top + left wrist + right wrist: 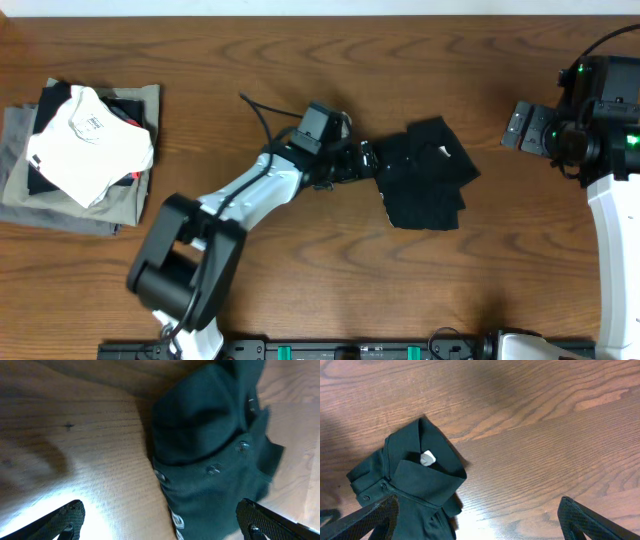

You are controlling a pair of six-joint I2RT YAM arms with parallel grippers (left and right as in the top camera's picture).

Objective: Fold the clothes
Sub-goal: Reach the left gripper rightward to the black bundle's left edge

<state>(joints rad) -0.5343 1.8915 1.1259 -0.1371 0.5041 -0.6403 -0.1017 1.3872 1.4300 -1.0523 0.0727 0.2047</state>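
The left jaws stand wide apart at the left edge of the crumpled black shirt (425, 185), which lies between and ahead of their tips on the worktop (350, 290). The blurred wrist view does not show whether they touch it. The right jaws, equally wide apart and empty, hang apart to the shirt's right. There is one shirt, and one stack of folded garments (85, 150) lies far left, a white one on top.

1. Table (300, 300): brown wood, smooth, with clear grain and a faint sheen under the light.
2. Black shirt (425, 175): soft matt cloth, with small shiny studs (242, 446) and a pale label (426, 458) at the collar.
3. Left arm (255, 195): white casing, smooth and glossy, plastic in look.
4. Folded pile, upper left of the overhead frame: white garment (90, 140) and grey-olive garment (130, 200), both matt cloth.
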